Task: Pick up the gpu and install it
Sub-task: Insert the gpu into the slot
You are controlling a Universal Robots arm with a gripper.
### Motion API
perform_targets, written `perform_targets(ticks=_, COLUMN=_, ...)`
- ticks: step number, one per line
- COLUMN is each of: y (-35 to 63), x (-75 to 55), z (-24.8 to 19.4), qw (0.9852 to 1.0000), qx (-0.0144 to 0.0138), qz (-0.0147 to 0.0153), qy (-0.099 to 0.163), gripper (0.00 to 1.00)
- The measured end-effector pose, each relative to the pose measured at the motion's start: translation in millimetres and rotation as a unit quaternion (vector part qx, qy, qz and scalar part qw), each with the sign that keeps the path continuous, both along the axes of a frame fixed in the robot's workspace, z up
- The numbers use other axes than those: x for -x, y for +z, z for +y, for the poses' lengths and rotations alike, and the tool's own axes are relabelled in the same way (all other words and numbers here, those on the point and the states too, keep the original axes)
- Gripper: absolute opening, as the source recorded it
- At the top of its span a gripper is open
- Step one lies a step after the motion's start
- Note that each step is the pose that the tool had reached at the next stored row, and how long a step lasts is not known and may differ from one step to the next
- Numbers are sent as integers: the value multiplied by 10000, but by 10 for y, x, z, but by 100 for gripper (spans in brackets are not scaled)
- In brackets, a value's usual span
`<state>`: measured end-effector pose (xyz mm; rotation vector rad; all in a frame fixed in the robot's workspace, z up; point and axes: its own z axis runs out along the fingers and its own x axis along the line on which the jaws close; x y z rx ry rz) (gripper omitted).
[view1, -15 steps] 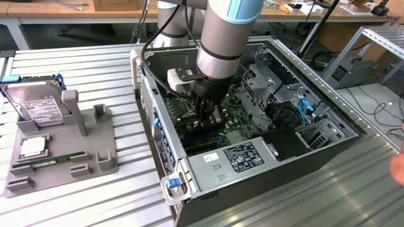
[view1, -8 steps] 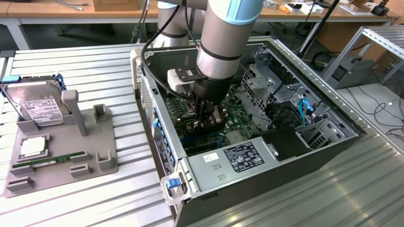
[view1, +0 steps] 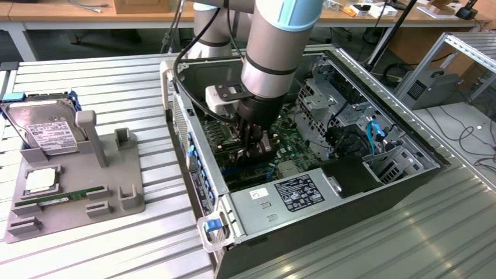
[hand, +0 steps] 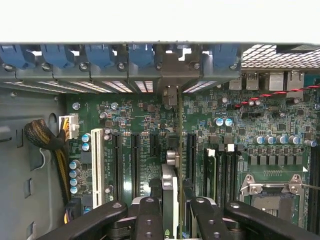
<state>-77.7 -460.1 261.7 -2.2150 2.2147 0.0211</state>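
The gpu (hand: 178, 150), thin, stiff, light and likely fragile, is held edge-on over the motherboard (hand: 250, 125) inside the computer case (view1: 403, 133), pinched along its top edge by the half-closed gripper (hand: 172, 210).

Slatted table (view1: 116, 244): grey tray (view1: 74, 192), computer case (view1: 372, 192).

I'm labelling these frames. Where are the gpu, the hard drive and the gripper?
gpu (hand: 169, 200): wrist view, top edge of the card, held edge-on.
hard drive (view1: 48, 131): exterior view, white label on its face.
gripper (view1: 256, 152): exterior view, between its fingertips, inside the case.
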Motion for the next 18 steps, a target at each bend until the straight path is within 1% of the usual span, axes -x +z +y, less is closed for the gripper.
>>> perform_targets(ticks=3, y=-21, x=-3, z=-1, qw=10000, qx=2, qz=1, qy=0, gripper=27)
perform_targets(ticks=9, y=-26, x=-4, z=1, qw=10000, qx=-3, qz=-1, qy=0, gripper=28)
perform_targets(ticks=10, y=-23, x=-4, z=0, qw=10000, qx=-1, qz=0, qy=0, gripper=40)
perform_targets(ticks=11, y=-24, x=-4, z=0, qw=10000, qx=-1, qz=0, qy=0, gripper=46)
perform_targets(ticks=12, y=-23, x=-4, z=0, qw=10000, qx=-1, qz=0, qy=0, gripper=64)
perform_targets(ticks=13, y=-24, x=-4, z=0, qw=10000, qx=-1, qz=0, qy=0, gripper=64)
perform_targets(ticks=14, y=-23, x=-4, z=0, qw=10000, qx=-1, qz=0, qy=0, gripper=70)
perform_targets(ticks=15, y=-24, x=-4, z=0, qw=10000, qx=-1, qz=0, qy=0, gripper=70)
perform_targets(ticks=17, y=-17, x=-3, z=0, qw=10000, qx=8, qz=1, qy=0, gripper=70)
perform_targets(ticks=18, y=-4, x=10, z=0, qw=10000, qx=7, qz=-4, qy=0, gripper=70)
